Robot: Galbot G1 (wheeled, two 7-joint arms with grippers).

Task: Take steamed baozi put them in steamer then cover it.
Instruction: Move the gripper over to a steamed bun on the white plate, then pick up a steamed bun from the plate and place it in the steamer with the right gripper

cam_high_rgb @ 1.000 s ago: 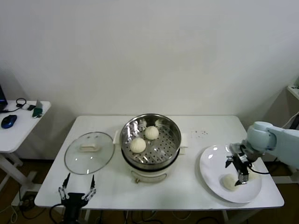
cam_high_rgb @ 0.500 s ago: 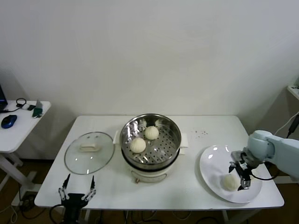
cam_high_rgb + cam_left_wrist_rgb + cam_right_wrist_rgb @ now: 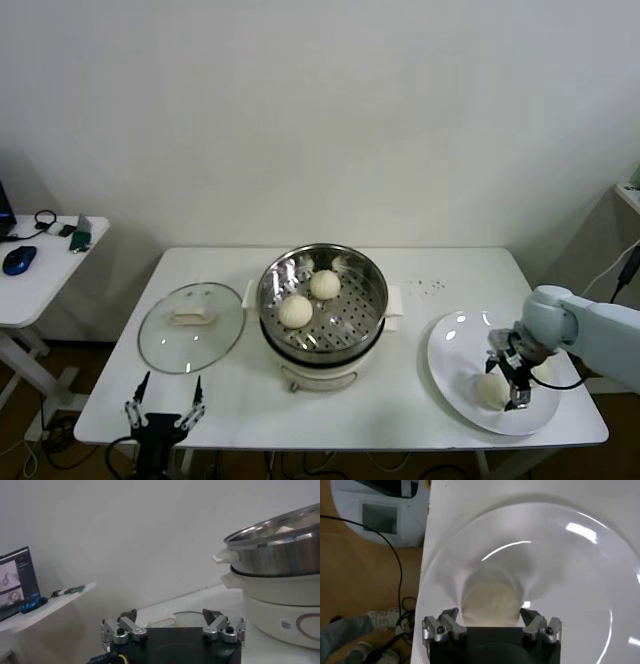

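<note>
On a white table (image 3: pixel 420 395), the robot's right claw (image 3: pixel 511 383) is lowered over a flat white plate (image 3: pixel 455 345) at the table's right end, its fingers spread to either side of a steamed baozi (image 3: pixel 490 388) that lies on the plate. The right wrist view shows the bun (image 3: pixel 490 604) sitting between the two fingertips (image 3: pixel 446 622), which are parted and flank it; whether they touch the dough cannot be told. A second pale bun (image 3: pixel 541 373) shows just beyond the claw, partly hidden behind it. At the table's centre stands the steamer (image 3: pixel 322 300), a shiny steel pot on a white base, uncovered, with two baozi (image 3: pixel 295 311) resting on its perforated tray, one nearer the front left, the other (image 3: pixel 324 284) toward the back. Its glass lid (image 3: pixel 191 326) lies flat on the table to the left of the pot. The left claw (image 3: pixel 165 412) hangs at the table's front left edge, fingers wide apart and holding nothing. A small side table (image 3: pixel 40 270) stands to the far left.
</note>
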